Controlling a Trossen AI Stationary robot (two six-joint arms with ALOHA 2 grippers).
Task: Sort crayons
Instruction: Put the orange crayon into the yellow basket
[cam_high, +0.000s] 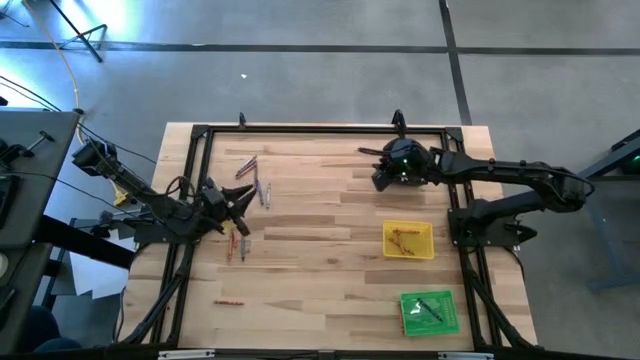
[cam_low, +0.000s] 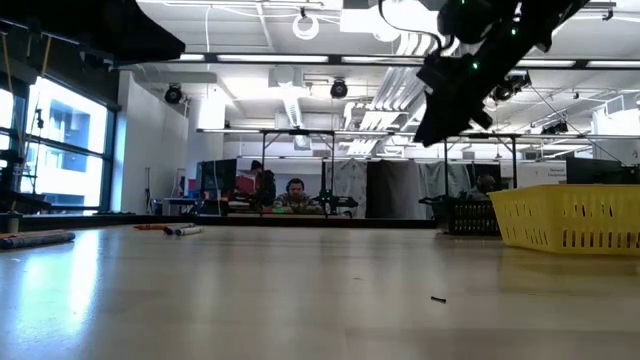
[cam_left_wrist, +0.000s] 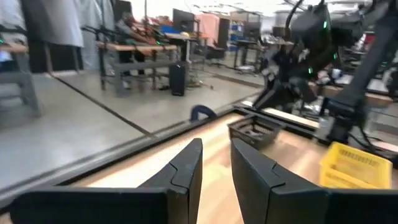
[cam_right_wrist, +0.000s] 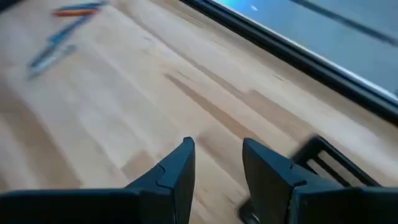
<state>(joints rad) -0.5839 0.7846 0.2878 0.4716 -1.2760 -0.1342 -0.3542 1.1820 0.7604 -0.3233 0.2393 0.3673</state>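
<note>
Bare wood (cam_high: 320, 215) separates crayons (cam_high: 250, 180) from yellow tray (cam_high: 408, 240)

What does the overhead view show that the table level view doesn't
Only the high view shows the green tray with its crayon, the orange crayons inside the yellow tray, the left gripper among loose crayons, and both arms whole. Only the low view shows the room behind, with people seated at desks. Both show the wooden table, the yellow tray, some loose crayons, and the right gripper, raised, nothing between its fingers.
</note>
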